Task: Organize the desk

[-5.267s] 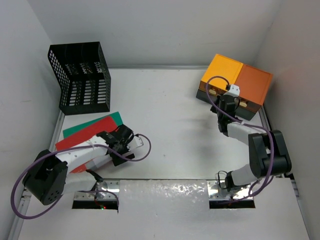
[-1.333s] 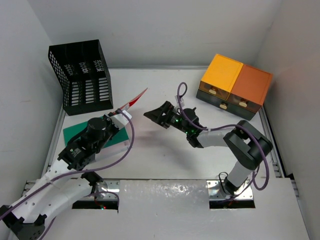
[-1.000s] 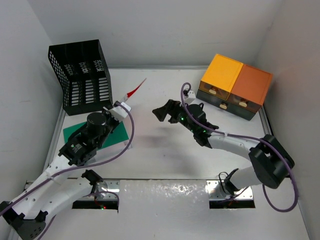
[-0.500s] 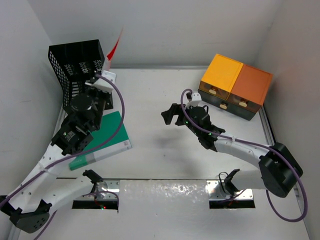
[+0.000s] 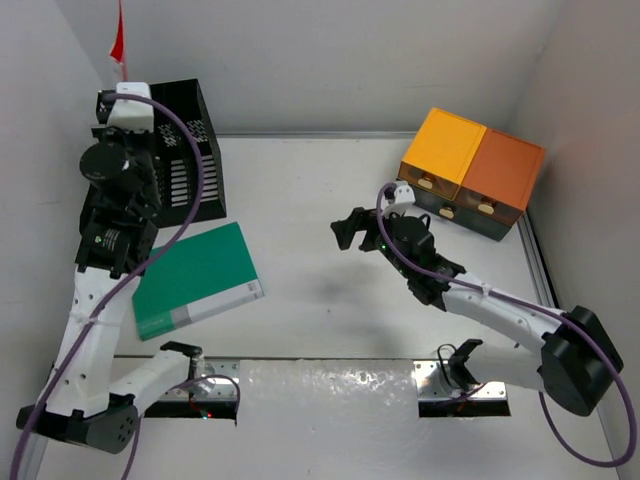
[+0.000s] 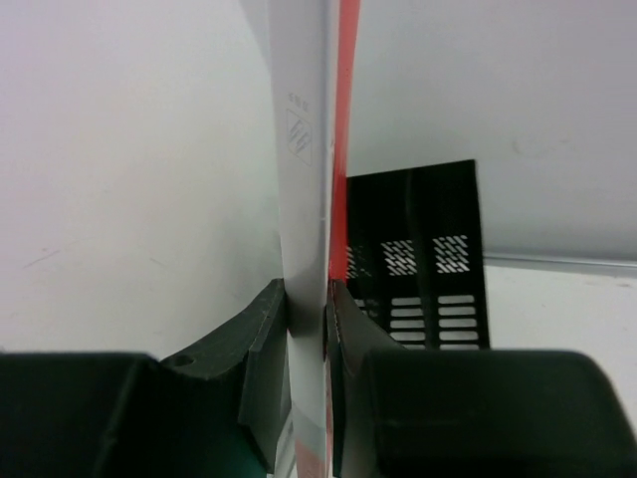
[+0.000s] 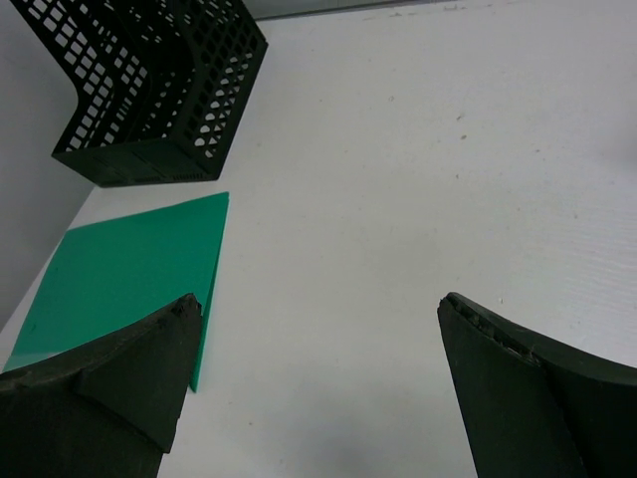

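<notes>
The white desk (image 5: 320,190) carries a green folder (image 5: 195,280) lying flat at the left; the right wrist view shows that folder (image 7: 129,269) too. My left gripper (image 5: 122,88) is raised high over the black mesh rack (image 5: 185,150). It is shut on a red folder (image 5: 118,40) held upright on edge. In the left wrist view my gripper (image 6: 309,299) pinches the folder's red and white edge (image 6: 341,129), with the rack (image 6: 413,259) behind and below. My right gripper (image 5: 352,230) hangs open and empty over the desk's middle; its wrist view shows the gripper (image 7: 318,299) above bare desk (image 7: 398,149).
Orange drawer boxes (image 5: 470,165) stand at the back right corner. The rack (image 7: 149,80) sits against the left wall at the back. White walls close the desk on three sides, and a metal rail (image 5: 535,270) runs along the right edge.
My left arm has swung the red folder up and back to the left, from mid-desk height to above the rack. The right gripper moved left from the drawer boxes and opened.
</notes>
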`<state>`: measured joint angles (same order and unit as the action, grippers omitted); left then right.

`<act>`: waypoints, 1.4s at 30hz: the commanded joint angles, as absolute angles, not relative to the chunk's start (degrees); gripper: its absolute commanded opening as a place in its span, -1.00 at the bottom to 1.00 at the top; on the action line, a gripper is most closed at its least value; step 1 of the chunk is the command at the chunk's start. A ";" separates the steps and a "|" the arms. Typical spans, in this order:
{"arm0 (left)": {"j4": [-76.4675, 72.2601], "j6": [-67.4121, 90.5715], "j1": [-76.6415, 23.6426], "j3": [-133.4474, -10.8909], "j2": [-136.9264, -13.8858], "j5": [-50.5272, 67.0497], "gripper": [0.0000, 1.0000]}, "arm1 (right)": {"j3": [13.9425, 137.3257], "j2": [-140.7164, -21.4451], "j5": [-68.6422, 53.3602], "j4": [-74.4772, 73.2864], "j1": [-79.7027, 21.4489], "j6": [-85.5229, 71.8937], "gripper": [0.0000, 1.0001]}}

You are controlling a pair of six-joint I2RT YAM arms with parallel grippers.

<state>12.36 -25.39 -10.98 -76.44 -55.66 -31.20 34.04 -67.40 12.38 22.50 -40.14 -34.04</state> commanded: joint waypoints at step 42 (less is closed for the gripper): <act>-37.23 -6.86 29.62 -58.37 -73.04 17.84 -1.00 | 37.09 -60.38 26.80 14.59 -40.25 -27.86 0.98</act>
